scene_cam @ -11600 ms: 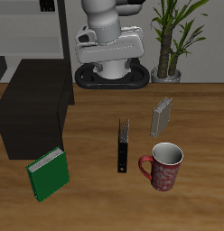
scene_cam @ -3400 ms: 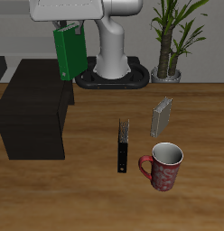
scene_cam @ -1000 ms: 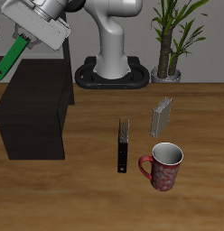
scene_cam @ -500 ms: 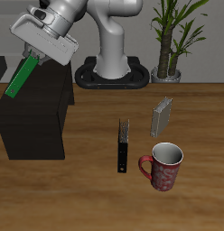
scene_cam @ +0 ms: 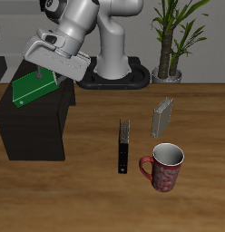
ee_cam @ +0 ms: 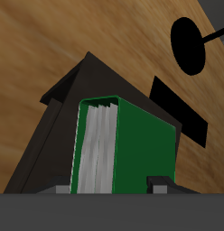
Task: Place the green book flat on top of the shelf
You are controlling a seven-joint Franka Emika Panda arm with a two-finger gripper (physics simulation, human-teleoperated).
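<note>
The green book point(scene_cam: 31, 89) lies tilted, nearly flat, on the top of the black shelf point(scene_cam: 33, 122). My gripper point(scene_cam: 46, 78) is open around the book's edge, above the shelf's top. In the wrist view the green book point(ee_cam: 141, 149) shows close up with its white page edge, between my fingertips, and the black shelf point(ee_cam: 60, 117) lies right behind it.
A black book point(scene_cam: 123, 146) stands upright mid-table. A grey book point(scene_cam: 162, 117) stands farther back beside it. A red mug point(scene_cam: 165, 167) sits near the front edge. A potted plant point(scene_cam: 171, 36) stands at the back beside the robot's base point(scene_cam: 114, 74).
The gripper has come down and toward the shelf's top with the green book. The book has turned from steeply tilted to nearly flat over the shelf.
</note>
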